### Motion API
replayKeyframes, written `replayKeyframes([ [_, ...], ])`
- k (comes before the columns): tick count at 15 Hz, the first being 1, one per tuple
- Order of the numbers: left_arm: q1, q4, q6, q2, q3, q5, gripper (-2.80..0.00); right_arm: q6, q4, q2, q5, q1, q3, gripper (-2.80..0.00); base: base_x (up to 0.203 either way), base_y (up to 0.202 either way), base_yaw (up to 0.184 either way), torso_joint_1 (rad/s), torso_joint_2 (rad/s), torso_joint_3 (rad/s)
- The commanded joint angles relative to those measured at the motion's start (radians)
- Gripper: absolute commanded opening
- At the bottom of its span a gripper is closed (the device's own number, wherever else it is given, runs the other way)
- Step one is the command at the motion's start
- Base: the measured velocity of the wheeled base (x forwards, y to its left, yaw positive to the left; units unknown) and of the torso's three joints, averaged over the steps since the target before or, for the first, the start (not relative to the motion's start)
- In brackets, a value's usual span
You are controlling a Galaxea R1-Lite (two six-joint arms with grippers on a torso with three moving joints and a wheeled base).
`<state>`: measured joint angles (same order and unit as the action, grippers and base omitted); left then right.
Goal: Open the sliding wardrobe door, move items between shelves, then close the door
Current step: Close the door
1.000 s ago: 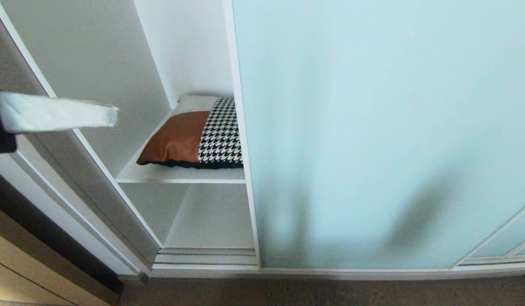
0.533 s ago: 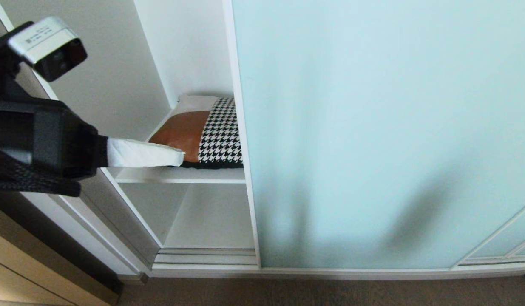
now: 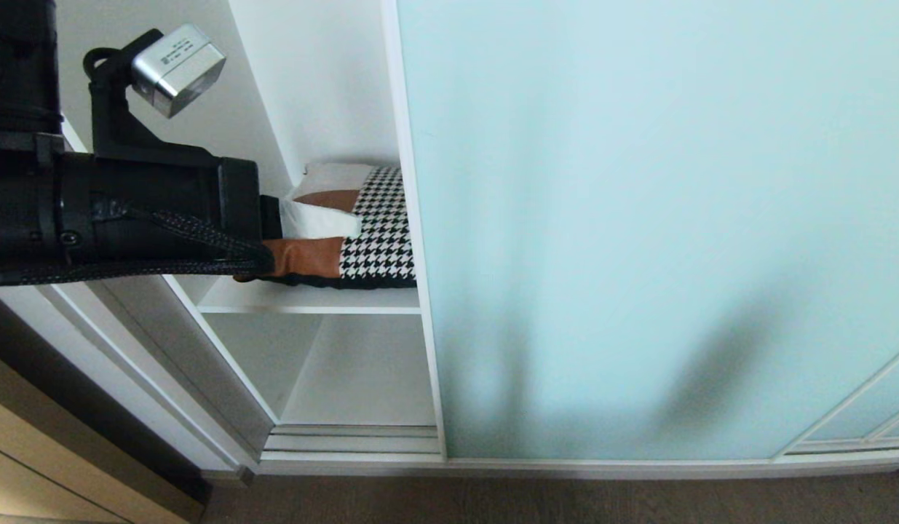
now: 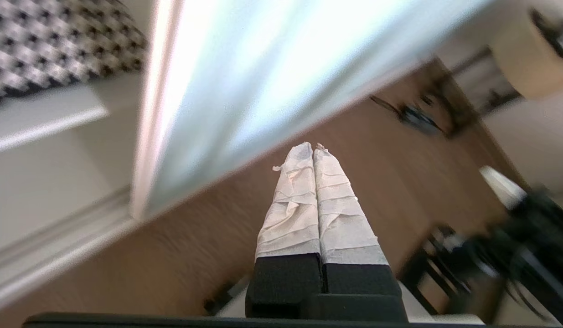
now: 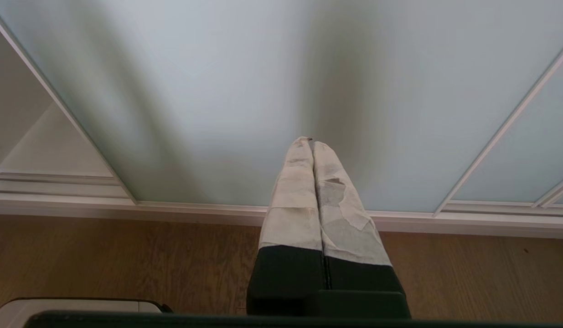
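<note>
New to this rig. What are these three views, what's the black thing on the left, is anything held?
It is a two-armed robot facing a wardrobe. The wide picture comes from its head; the other two come from cameras behind each gripper's fingers. The black bulk is the left arm, its left gripper shut, empty, in front of the cushion in the head view. The cushion lies on a white shelf beside the sliding wardrobe door. The right gripper, also shut and empty, points at the door.

Soft daylight lit the scene evenly, two dim shadows fell across the sliding wardrobe door, and the left wrist view was motion-blurred.
</note>
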<state>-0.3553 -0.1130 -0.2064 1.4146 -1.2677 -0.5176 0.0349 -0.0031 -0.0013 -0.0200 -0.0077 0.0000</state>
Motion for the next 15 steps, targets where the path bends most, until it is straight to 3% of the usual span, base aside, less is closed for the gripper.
replayKeyframes([
  [1,-0.008,0.039,-0.005,0.042,-0.001,0.024,-2.8,0.0,0.0,0.001,0.0,0.0,0.002,-2.8,0.0,0.0,0.0,0.0,0.0,0.0],
  [7,-0.063,0.086,-0.028,0.11,-0.018,0.045,-2.8,0.0,0.0,0.001,0.0,0.0,0.001,-2.8,0.0,0.0,0.0,0.0,0.0,0.0],
  [13,-0.085,0.215,-0.116,0.228,-0.061,0.205,-2.8,0.0,0.0,0.001,0.0,0.0,0.002,-2.8,0.0,0.0,0.0,0.0,0.0,0.0],
  [15,-0.085,0.237,-0.157,0.241,-0.064,0.214,-2.8,0.0,0.0,0.001,0.0,0.0,0.002,-2.8,0.0,0.0,0.0,0.0,0.0,0.0],
])
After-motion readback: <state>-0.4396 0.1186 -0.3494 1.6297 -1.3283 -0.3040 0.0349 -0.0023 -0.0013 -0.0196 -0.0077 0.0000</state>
